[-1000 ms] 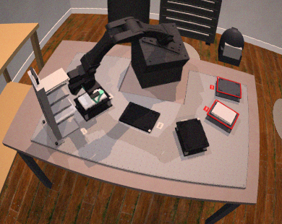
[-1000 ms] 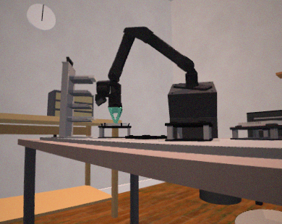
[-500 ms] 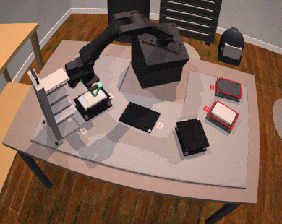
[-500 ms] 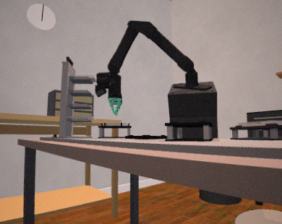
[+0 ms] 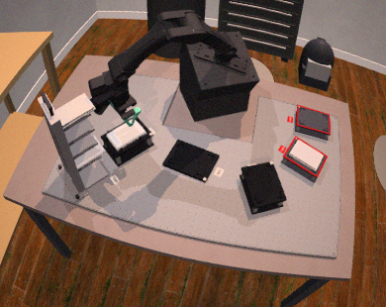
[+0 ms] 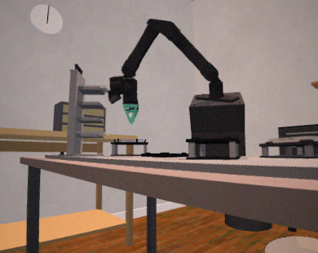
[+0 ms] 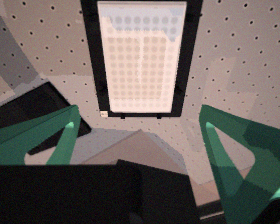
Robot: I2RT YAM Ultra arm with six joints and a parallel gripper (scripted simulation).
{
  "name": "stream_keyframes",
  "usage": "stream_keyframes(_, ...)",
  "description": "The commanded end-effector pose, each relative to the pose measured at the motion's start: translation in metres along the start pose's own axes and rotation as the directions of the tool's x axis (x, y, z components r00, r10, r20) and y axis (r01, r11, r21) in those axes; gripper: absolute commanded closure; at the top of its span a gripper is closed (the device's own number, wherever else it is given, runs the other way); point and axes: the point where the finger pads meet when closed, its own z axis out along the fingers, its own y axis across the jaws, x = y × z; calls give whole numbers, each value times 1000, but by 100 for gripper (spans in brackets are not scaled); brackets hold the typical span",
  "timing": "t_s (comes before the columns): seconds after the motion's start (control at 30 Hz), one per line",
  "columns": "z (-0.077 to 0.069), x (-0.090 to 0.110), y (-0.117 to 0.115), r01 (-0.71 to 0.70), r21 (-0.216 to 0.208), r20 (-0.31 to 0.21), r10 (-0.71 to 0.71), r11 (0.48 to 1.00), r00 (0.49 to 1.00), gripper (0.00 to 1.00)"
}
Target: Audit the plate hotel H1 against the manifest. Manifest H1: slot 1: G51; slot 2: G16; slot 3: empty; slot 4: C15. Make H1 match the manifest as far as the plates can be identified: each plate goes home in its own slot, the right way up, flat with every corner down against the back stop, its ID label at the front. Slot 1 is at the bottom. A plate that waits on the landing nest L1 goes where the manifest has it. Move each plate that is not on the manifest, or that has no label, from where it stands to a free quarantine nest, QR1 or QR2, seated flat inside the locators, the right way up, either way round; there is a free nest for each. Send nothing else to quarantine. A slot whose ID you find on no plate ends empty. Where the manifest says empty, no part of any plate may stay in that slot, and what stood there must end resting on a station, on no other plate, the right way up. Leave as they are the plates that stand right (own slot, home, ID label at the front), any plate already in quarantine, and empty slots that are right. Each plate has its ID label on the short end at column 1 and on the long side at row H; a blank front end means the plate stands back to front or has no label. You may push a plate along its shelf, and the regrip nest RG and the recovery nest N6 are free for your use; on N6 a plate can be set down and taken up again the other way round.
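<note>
I see the fingers point(image 6: 131, 114) fully spread, with nothing between them. They hang in the air above the black nest point(image 5: 128, 144) that stands just beside the plate hotel point(image 5: 63, 144) on the left part of the table point(image 5: 187, 248). In the exterior view the green tips point down and are well above the nest.

A white plate point(image 7: 142, 57) lies flat in this nest. In the wrist view I can see its grid of round wells, and the black rim of the nest goes around all its sides. A small pale tag point(image 7: 104, 114) sits at the lower left corner of the nest; I cannot read it. The two green fingers stand on the left and right of the picture, both on the near side of the plate and not touching it.

The hotel is a grey tower with several shelves. The top shelf point(image 5: 75, 108) looks pale from above, but I cannot tell which slots carry a plate.

In the middle of the table a flat black nest point(image 5: 190, 159) lies with a small white tag beside it. To its right stands a raised black nest point(image 5: 262, 187). On the right there are two red-framed nests: the far one point(image 5: 313, 121) is empty, and the near one point(image 5: 305, 154) holds a white plate. The arm's dark base block point(image 5: 219, 79) stands at the back of the table.
</note>
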Motion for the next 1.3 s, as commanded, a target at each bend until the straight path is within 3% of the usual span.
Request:
stream_keyframes(0.0, -17, -5, -3, 0, 2, 23, 0, 1000, 1000, 0)
stream_keyframes(1.0, -89, -3, -2, 0, 3, 23, 0, 1000, 1000, 0)
stream_keyframes(1.27, -90, -3, -2, 0, 3, 23, 0, 1000, 1000, 0)
